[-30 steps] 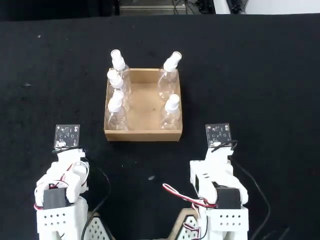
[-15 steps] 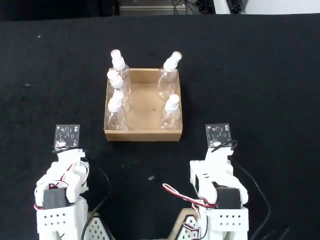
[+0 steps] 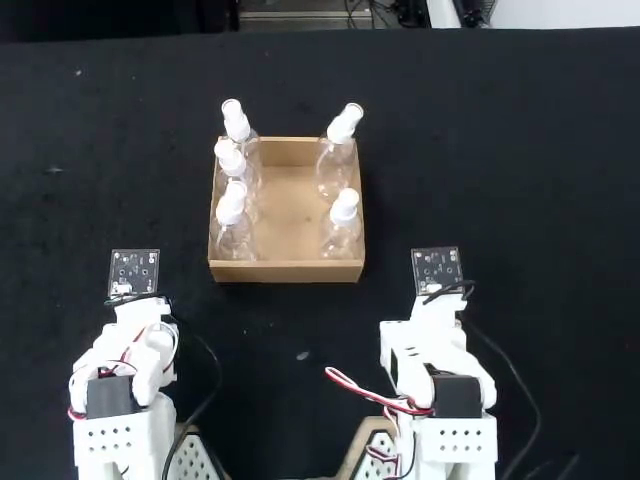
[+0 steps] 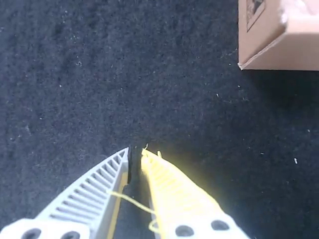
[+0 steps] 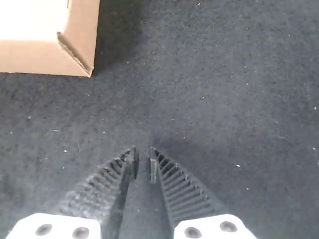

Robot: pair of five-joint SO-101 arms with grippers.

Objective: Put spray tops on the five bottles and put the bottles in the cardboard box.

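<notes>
Bottles [image 3: 233, 222], apparently capped, boxed beyond jaws

Each wrist view's edge cuts off the cardboard box [image 4: 277, 49]

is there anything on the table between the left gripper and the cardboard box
Nothing visible stands in the way. In the left wrist view, just the black table lies between the left gripper, its fingers shut, and the near corner of the cardboard box.

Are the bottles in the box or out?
In: all five clear plastic bottles with white spray tops stand inside the brown cardboard box.
</notes>
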